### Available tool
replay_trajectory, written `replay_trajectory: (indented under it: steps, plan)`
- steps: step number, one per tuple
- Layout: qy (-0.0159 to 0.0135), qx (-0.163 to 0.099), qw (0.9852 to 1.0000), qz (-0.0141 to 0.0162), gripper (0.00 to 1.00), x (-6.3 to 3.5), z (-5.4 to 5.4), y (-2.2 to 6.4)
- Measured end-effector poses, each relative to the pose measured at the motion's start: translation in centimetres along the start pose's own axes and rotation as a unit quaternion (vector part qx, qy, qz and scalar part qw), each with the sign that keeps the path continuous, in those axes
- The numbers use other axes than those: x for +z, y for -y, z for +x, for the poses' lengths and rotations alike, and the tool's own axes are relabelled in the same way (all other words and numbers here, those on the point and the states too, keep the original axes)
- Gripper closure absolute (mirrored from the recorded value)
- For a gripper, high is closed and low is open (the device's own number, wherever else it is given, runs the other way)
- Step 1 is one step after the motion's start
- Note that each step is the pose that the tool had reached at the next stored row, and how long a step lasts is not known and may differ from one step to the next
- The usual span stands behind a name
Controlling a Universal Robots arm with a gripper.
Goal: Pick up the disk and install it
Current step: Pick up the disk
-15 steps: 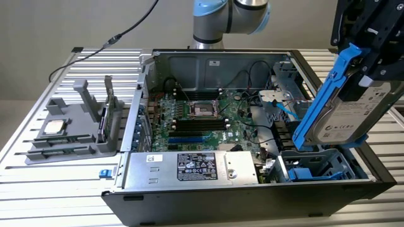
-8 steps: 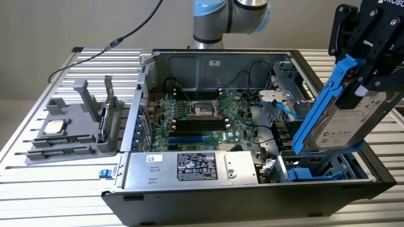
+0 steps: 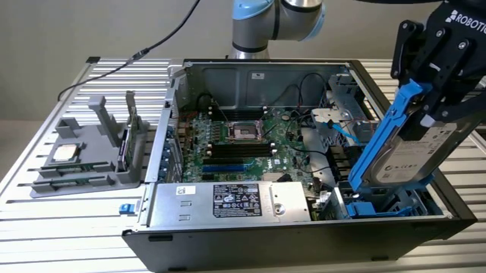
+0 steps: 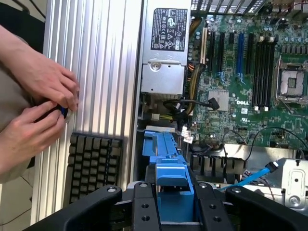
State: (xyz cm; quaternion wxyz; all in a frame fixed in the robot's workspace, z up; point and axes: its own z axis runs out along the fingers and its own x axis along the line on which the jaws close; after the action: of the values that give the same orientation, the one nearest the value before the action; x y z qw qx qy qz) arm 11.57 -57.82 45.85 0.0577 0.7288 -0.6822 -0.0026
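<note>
My claw (image 3: 433, 105) is closed on the upper end of the disk (image 3: 414, 156); I judge I grip it there so the lower end stays free to enter. I hold it steeply tilted, not flat, its lower end just inside the blue drive bay (image 3: 379, 209), at the corner of the open computer case (image 3: 288, 247) on the exterior view's right. The tilt seems meant to line the blue frame up with the bay.

One disk, one bay below it, one power supply (image 3: 227, 202) along the case's near wall. The case takes up most of the table (image 3: 76, 227). Near the table's edge at the exterior view's left stands one grey fixture (image 3: 83, 170), carrying one square chip (image 3: 65, 152) and one upright card (image 3: 131, 142). In the wrist view, a person's two hands (image 4: 43, 101) work at the table's edge, beside one keyboard (image 4: 91, 163).
</note>
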Motion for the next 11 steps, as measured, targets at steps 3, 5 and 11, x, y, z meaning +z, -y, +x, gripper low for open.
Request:
replay_trajectory:
  steps: [3,5,11]
  plan:
    - [0.0019,0.002,1.0,0.0,0.67,0.48,-0.03,0.21]
    - [0.0039,0.003,1.0,0.0,0.67,0.68,-0.04,0.31]
    - [0.0054,0.005,1.0,0.0,0.67,0.98,-0.06,0.35]
